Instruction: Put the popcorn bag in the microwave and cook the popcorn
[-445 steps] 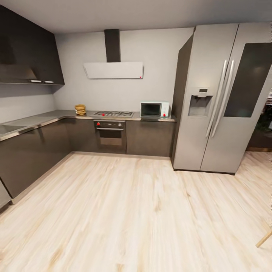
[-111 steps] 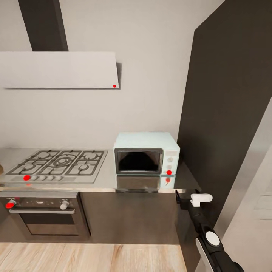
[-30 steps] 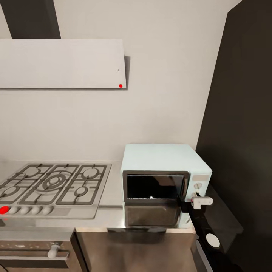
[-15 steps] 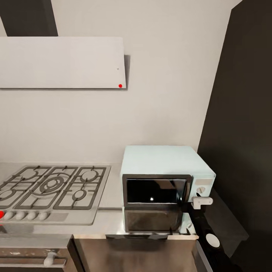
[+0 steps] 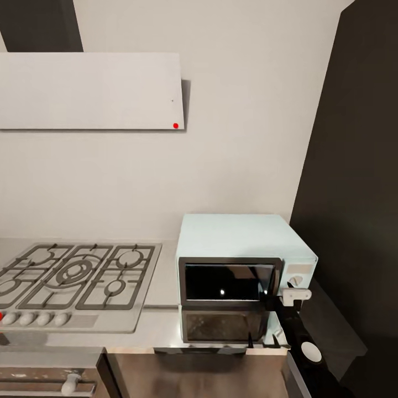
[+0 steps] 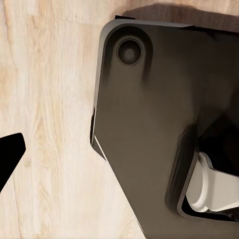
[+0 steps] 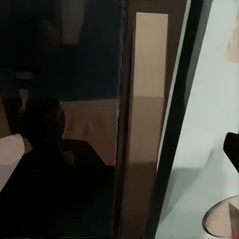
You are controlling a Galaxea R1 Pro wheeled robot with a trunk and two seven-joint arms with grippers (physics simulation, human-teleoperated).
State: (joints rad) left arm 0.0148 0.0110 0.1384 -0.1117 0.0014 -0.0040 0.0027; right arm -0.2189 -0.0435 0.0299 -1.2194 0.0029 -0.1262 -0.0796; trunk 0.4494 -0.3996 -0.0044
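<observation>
While facing camera — microwave [image 5: 243, 260] long axis sideways | right pincer [image 5: 269, 302] seemingly at door.

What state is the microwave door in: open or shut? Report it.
Looks shut: the dark glass door of the microwave lies flush with its front, nothing swung out. A slight crack cannot be ruled out.
</observation>
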